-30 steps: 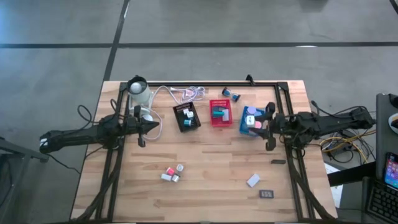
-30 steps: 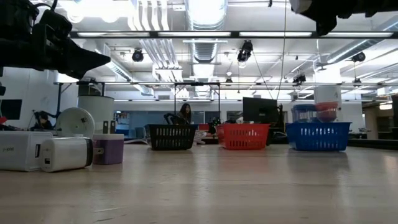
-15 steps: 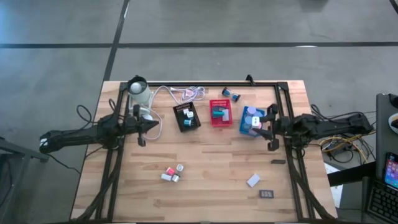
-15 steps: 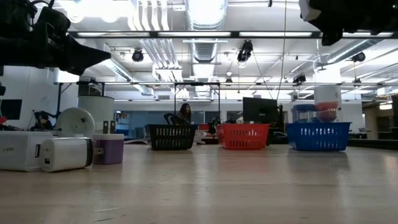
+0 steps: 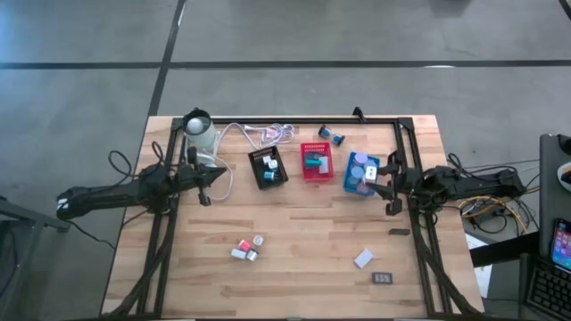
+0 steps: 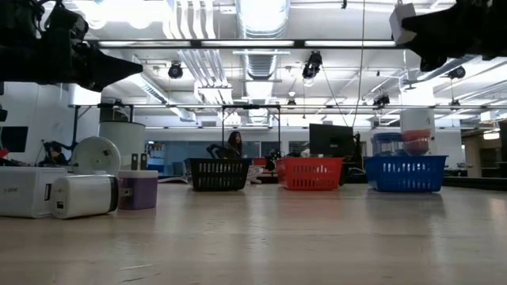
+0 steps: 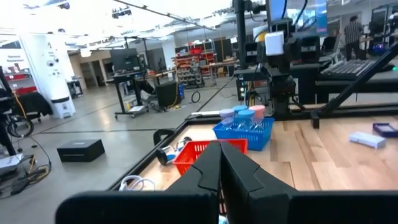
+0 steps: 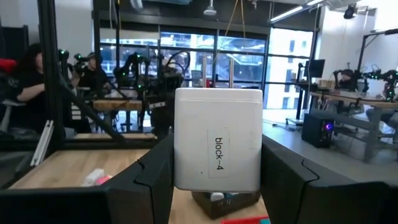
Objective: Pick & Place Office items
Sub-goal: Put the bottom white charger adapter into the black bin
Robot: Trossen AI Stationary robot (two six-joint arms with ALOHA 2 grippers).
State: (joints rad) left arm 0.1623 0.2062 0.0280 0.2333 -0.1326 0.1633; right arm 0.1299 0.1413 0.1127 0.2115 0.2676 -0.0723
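Retreated right claw [image 8: 217, 177] — white block [image 8: 217, 140] inside

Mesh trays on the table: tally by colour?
black mesh tray: 1
red mesh tray: 1
blue mesh tray: 1
Total: 3
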